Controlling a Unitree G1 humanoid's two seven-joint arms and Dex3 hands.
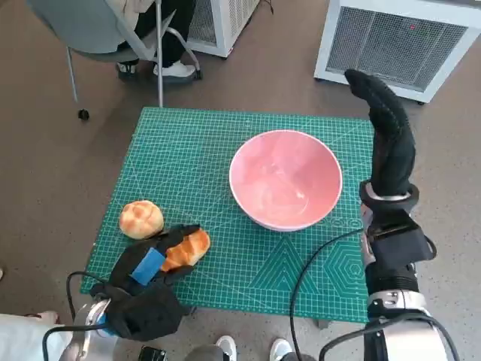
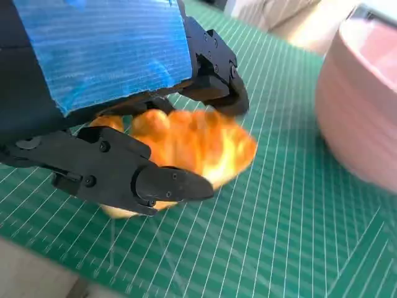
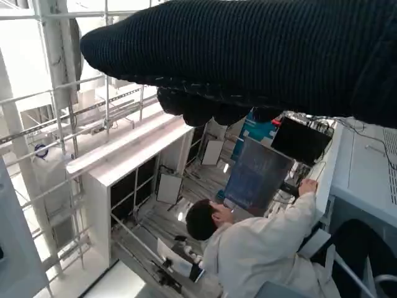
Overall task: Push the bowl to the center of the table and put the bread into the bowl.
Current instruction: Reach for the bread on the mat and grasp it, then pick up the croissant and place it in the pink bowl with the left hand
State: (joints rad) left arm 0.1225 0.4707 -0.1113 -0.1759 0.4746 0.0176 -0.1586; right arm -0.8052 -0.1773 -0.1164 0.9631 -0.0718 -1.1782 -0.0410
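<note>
A green cutting mat (image 1: 225,150) covers the table; a chair (image 1: 98,30) stands near.

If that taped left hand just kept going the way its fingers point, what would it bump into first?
Probably the large pink bowl. The blue-taped black left hand already grips the golden elongated bread roll, and its fingers point across bare green cutting mat toward the bowl, though depth is unclear.
</note>
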